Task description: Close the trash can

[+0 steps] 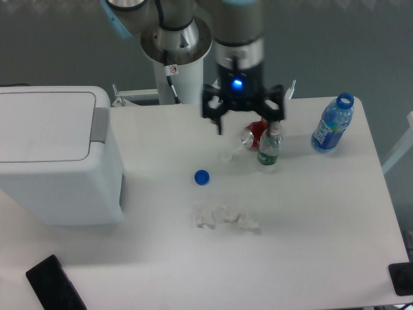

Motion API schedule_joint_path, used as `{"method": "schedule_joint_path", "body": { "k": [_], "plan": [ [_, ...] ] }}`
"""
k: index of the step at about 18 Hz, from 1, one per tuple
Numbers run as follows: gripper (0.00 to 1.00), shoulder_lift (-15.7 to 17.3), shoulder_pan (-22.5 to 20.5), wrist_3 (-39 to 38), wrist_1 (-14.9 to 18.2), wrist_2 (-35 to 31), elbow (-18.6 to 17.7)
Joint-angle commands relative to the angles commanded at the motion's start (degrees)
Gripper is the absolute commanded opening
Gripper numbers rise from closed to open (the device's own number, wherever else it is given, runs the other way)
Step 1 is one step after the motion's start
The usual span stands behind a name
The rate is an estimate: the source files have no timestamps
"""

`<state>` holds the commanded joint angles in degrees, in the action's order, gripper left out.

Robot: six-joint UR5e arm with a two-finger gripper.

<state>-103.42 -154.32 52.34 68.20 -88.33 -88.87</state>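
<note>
At the nine o'clock edge of the table (310,258) I see the trash can (55,161), lid down flat, grey hinge strip facing the centre. My gripper (243,124) hangs well apart from it, toward twelve o'clock, fingers spread wide and holding nothing. Just at its three o'clock side lie a red can (253,135) and a small green bottle (269,147). A blue bottle (332,124) stands at two o'clock. A blue cap (202,176) lies near centre, crumpled paper scraps (224,217) toward six o'clock.

Trash can (58,161) cut by left edge; tool (247,124) hides red can (251,136)
</note>
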Motion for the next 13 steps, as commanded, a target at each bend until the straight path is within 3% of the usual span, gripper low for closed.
{"method": "schedule_joint_path", "body": {
  "k": [5,13],
  "plan": [
    [1.00,-9.33,-3.71,19.89,0.00,-2.63,5.01],
    [1.00,-18.82,-5.73,23.86,-1.84,-5.62,10.47]
  ]
}}
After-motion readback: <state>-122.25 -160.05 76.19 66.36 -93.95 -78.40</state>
